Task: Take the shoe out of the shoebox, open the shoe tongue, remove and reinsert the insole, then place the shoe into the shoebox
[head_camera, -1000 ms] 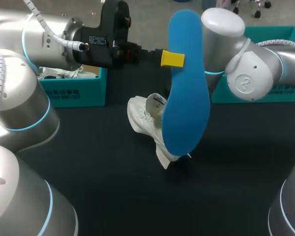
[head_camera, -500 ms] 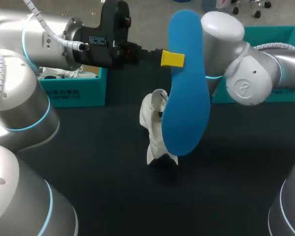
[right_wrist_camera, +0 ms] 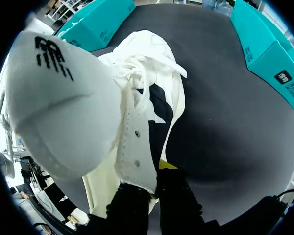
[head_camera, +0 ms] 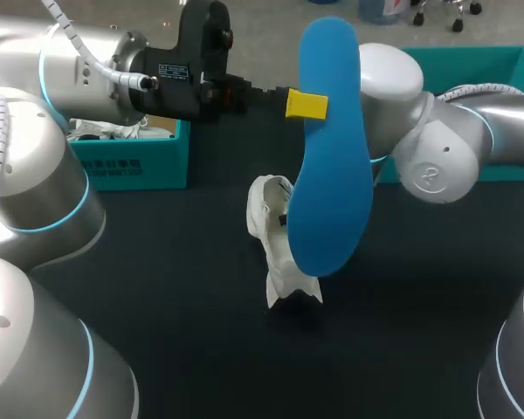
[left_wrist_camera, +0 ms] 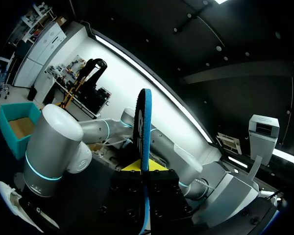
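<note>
My left gripper [head_camera: 306,105] is high over the table's middle, shut on the edge of a blue insole [head_camera: 327,157] that hangs long end down. In the left wrist view the insole [left_wrist_camera: 145,122] stands edge-on between the yellow tips. Behind and below it a white shoe [head_camera: 275,240] hangs toe down, just above the black table. In the head view the insole hides my right gripper. In the right wrist view that gripper [right_wrist_camera: 154,171] is shut on the shoe's side wall, with the shoe [right_wrist_camera: 83,98], its tongue and its laces ahead of the fingers.
A teal shoebox [head_camera: 131,161] stands at the back left with white stuffing in it. Another teal box [head_camera: 480,78] stands at the back right behind my right arm [head_camera: 428,148]. The black table top [head_camera: 201,349] spreads in front.
My right arm has turned the shoe from a slant with its opening up and toward the insole to nearly upright, toe down, and shifted it slightly. My left arm and the insole have stayed still.
</note>
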Robot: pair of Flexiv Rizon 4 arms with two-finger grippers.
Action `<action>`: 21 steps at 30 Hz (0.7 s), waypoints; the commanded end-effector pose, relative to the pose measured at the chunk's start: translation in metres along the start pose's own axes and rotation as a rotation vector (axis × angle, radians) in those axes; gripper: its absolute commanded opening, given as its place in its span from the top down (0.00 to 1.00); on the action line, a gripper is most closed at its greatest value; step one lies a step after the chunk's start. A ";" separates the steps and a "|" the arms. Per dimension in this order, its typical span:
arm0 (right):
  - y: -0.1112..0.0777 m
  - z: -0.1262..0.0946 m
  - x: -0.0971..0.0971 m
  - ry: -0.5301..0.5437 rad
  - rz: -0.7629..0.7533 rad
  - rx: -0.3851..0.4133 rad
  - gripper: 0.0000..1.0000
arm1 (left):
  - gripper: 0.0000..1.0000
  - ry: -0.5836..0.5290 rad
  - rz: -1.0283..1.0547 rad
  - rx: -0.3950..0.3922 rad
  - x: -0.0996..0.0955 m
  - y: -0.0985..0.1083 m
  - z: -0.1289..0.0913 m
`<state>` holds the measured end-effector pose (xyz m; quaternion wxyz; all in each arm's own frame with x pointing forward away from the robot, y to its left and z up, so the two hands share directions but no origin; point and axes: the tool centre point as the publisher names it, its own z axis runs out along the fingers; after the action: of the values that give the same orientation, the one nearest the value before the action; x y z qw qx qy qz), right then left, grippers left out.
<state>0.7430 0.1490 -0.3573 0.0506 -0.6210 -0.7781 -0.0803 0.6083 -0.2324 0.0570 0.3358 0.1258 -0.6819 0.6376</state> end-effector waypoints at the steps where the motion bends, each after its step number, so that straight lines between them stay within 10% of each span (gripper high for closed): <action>1: 0.004 0.011 0.004 -0.029 0.023 -0.002 1.00 | 1.00 0.000 0.000 0.001 -0.001 0.000 0.002; 16: 0.003 0.030 -0.007 -0.026 0.102 -0.018 1.00 | 1.00 0.000 0.000 0.001 -0.001 0.000 0.002; 19: 0.003 0.033 -0.007 -0.018 0.093 -0.001 0.00 | 1.00 0.000 0.000 0.001 -0.001 0.000 0.002; 21: 0.002 0.032 -0.008 -0.017 0.093 -0.001 0.00 | 1.00 0.000 0.000 0.001 -0.001 0.000 0.002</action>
<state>0.7443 0.1473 -0.3875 0.0441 -0.6575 -0.7486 -0.0735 0.6083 -0.2324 0.0570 0.3358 0.1258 -0.6819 0.6375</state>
